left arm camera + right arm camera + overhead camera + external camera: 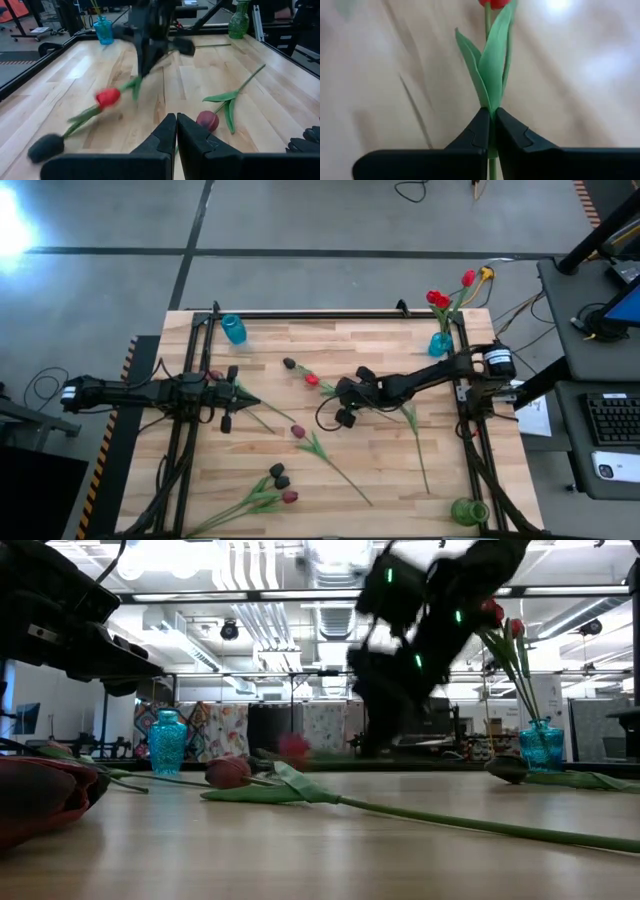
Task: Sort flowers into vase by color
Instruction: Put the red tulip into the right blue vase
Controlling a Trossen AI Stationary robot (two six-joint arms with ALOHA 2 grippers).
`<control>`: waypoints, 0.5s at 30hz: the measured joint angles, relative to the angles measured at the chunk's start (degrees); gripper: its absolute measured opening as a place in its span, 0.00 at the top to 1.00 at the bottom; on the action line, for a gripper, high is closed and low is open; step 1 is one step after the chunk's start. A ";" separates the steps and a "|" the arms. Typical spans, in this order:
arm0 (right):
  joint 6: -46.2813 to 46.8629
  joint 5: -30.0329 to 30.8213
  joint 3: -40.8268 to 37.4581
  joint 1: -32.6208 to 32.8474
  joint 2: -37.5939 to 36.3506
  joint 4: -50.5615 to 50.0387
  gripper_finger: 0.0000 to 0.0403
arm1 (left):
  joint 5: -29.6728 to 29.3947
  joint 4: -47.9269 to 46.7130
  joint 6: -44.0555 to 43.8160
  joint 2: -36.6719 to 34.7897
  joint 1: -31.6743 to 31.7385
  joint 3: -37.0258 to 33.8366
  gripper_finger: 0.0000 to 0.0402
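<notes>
A red tulip (107, 97) with green leaves (487, 65) is in my right gripper (491, 114), which is shut on it near the table's middle (340, 392). Its red head (312, 380) points toward the table's left. A black tulip head (289, 364) lies just beyond it. My left gripper (176, 117) is shut and holds nothing at the table's left (248, 401). A maroon tulip (207, 120) lies on the wood in front of it. My right gripper pinches the red tulip's stem where the leaves spring from it (490, 102), between its two fingertips. The fingers slant down from the table's right side. The stem runs on along the fingers, and the head end (107, 97) slants down and away below them.
An empty blue vase (234, 330) stands at the far left, a blue vase with red tulips (440, 342) at the far right, a green vase (468, 511) at the near right. More tulips lie at mid-table (298, 431) and near the front (280, 478).
</notes>
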 joint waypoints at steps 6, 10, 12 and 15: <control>5.04 9.81 -0.50 2.59 -7.27 -1.22 0.97 | 0.00 0.08 0.00 0.15 -0.02 -0.02 1.00; 14.97 12.79 -1.58 3.48 -10.91 -5.15 0.98 | 0.00 0.06 0.02 0.22 0.00 -0.02 1.00; 22.39 13.82 -2.80 3.55 -11.30 -8.31 0.98 | 0.00 -0.02 0.00 0.26 -0.01 -0.01 1.00; 31.90 14.68 -5.23 3.55 -10.95 -11.01 0.97 | 0.00 -0.01 0.01 0.37 0.00 0.00 1.00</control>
